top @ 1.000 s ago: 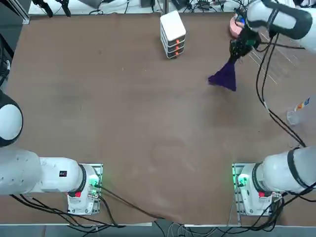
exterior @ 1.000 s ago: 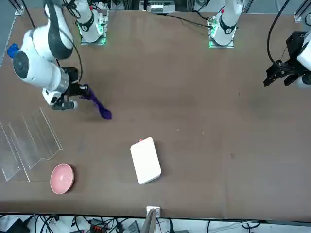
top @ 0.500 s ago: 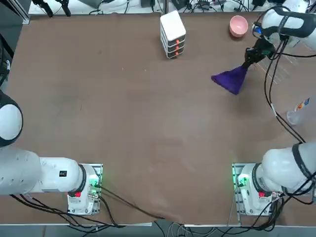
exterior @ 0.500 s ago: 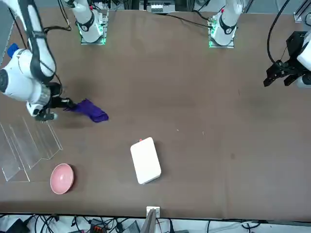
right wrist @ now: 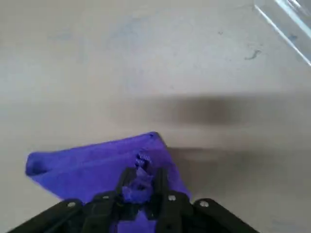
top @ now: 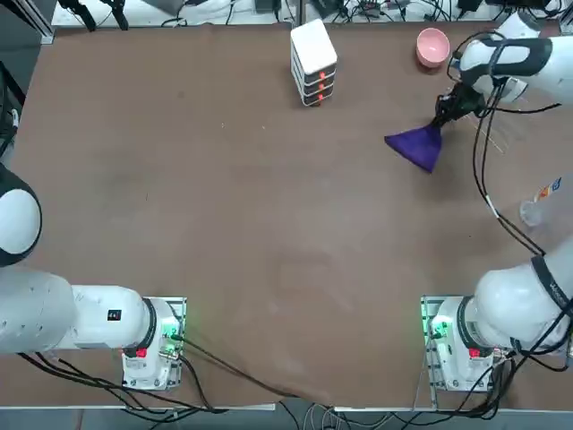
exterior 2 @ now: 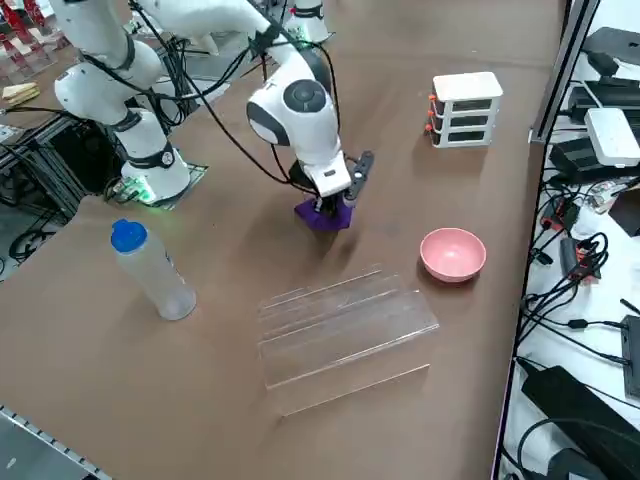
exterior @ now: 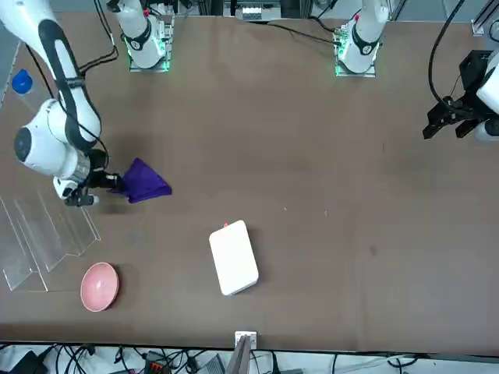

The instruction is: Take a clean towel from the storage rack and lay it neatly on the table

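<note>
The table (top: 224,224) is a plain matte brown surface that fills every view; cables and equipment line its far edge at the top of the top view. The towel (top: 415,144), deep purple, lies on bare tabletop in the upper right of the top view, spread as a fan that narrows to 1 bunched corner. That corner points toward the right gripper (top: 441,119), and the wrist view shows it pinched between the 2 fingers (right wrist: 159,187), so the jaws are clenched on the towel's corner with only a narrow gap between them. Judged from this layout, the cloth fans out because its free edge rests on the table while 1 corner is held; it is not yet flat or square, so the laying step appears unfinished. The storage rack (exterior 2: 345,325), a clear stand of flat transparent panels, stands empty just beside the gripper in the lower centre of the right side view, with the pink bowl (exterior 2: 452,253) near its right end. The right arm reaches across to the upper right of the top view, its wrist bent down and the gripper low over the table at the towel's narrow end.
</note>
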